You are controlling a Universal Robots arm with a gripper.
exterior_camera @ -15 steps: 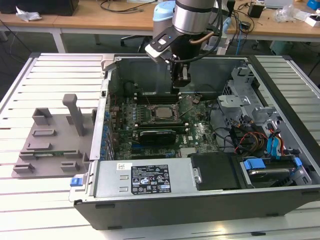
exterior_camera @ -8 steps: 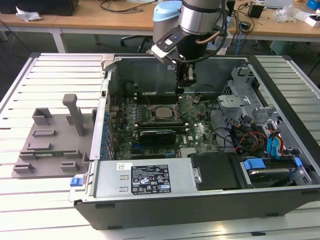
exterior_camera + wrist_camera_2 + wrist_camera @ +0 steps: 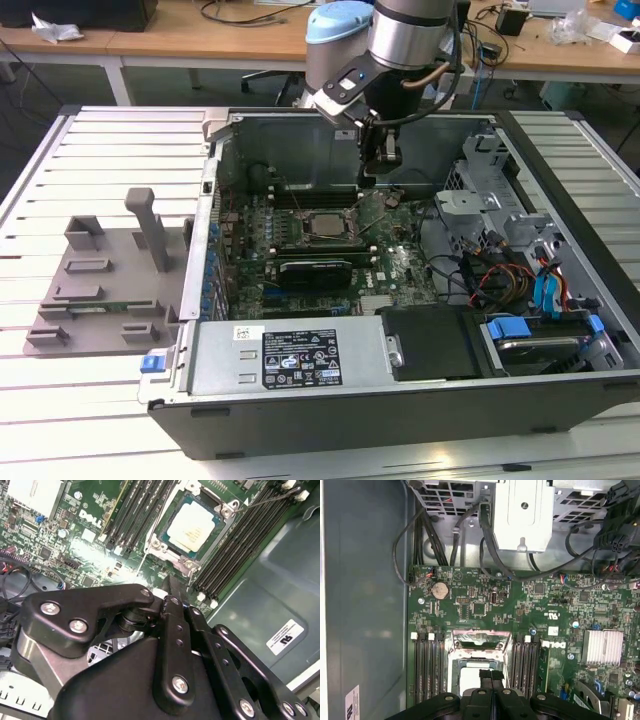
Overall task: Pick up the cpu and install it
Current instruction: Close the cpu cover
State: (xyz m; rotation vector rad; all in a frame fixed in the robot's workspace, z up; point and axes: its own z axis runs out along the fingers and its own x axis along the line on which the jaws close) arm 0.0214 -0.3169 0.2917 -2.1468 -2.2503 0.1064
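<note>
Exterior view, starting from its left: a grey fixture (image 3: 100, 275) lies on the slatted table beside the open case (image 3: 400, 425). Inside the case the cpu (image 3: 322, 226) lies flat in the socket on the board, just behind the black card (image 3: 315, 272). Toward the exterior view's right of the chip, the gripper (image 3: 381, 176) hangs over the board, apart from the cpu. Farther right sits a drive (image 3: 535, 345) with blue tabs.

In the second wrist view the cpu (image 3: 192, 526) shows its pale metal top, ringed by the socket frame (image 3: 153, 545) and flanked by memory slots (image 3: 235, 545). The gripper (image 3: 167, 586) has its fingers pressed together with nothing between them, their tips short of the socket. The first wrist view shows the same closed gripper (image 3: 491, 674).

The chip looks light, thin and rigid. Its smooth metal top probably offers little friction, so I'd judge two opposite edges of the rim to be the place to hold it. The underside and the socket contacts are likely delicate, so it wants level, gentle handling with no sliding or tilting.
</note>
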